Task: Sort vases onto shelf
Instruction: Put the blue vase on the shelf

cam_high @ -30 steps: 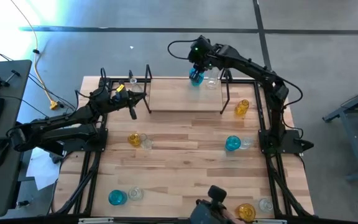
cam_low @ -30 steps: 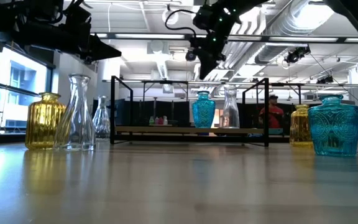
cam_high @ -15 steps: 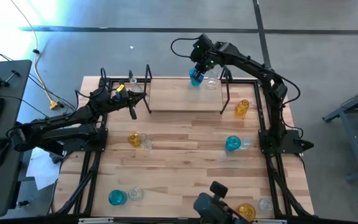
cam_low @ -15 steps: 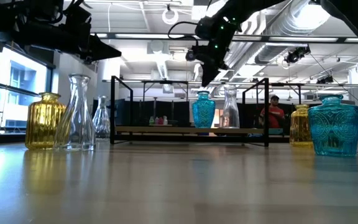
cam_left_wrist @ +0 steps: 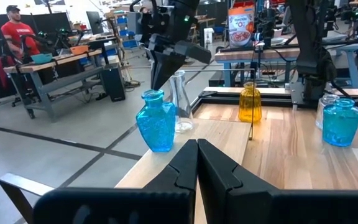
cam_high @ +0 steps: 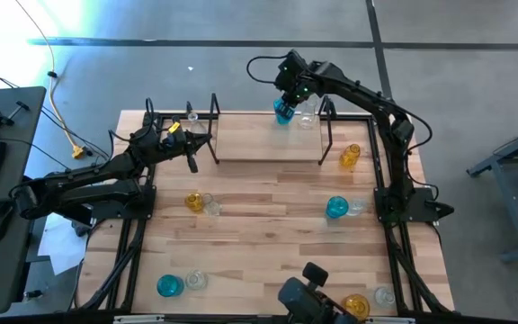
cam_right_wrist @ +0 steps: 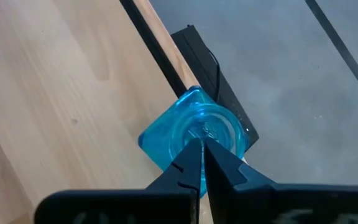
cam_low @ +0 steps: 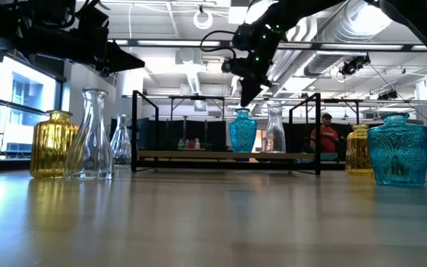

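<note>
The shelf (cam_high: 259, 139) stands at the table's far edge. A teal vase (cam_high: 283, 111) and a clear vase (cam_high: 307, 115) stand upright on their bases at its far right end. My right gripper (cam_right_wrist: 201, 144) is shut and slants down, its tips right over the teal vase's mouth (cam_low: 242, 112). My left gripper (cam_left_wrist: 197, 146) is shut and level at the shelf's left end (cam_high: 203, 140), holding nothing. More vases stand on the table: amber (cam_high: 350, 156), teal (cam_high: 336, 208), amber with clear (cam_high: 193, 202), teal (cam_high: 169, 286). My right gripper comes at the teal vase's mouth (cam_right_wrist: 211, 127) from above with shut fingers. The fingertips hide the spot, so I cannot tell whether they touch the rim. The vase stands upright on the shelf board.
Black frame rails (cam_high: 382, 180) run along the table's left and right sides. A camera mount (cam_high: 308, 297) sits at the near edge beside an amber vase (cam_high: 356, 306). The shelf's middle is bare board. A person in red (cam_low: 323, 137) sits far behind the table.
My right gripper has sunk a little toward the teal vase's mouth and tipped slightly, staying shut. The vase has kept its place on the shelf.
</note>
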{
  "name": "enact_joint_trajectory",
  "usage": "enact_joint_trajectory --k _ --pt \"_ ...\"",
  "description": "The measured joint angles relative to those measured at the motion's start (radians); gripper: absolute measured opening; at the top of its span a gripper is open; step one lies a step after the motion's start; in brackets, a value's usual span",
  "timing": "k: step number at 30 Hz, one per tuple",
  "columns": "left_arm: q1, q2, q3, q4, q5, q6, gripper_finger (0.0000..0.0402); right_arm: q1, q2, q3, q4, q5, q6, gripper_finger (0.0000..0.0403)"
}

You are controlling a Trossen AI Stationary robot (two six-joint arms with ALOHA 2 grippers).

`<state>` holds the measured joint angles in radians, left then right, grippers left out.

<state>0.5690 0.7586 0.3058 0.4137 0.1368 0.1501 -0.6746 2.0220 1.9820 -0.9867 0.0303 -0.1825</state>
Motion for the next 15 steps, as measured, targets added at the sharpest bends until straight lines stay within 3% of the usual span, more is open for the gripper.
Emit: enact_joint_trajectory --k 15 --pt "0.0 0.0 0.0 0.001 0.003 -0.008 0.0 0.0 0.02 0.0 -0.04 0.019 0.061 0.0"
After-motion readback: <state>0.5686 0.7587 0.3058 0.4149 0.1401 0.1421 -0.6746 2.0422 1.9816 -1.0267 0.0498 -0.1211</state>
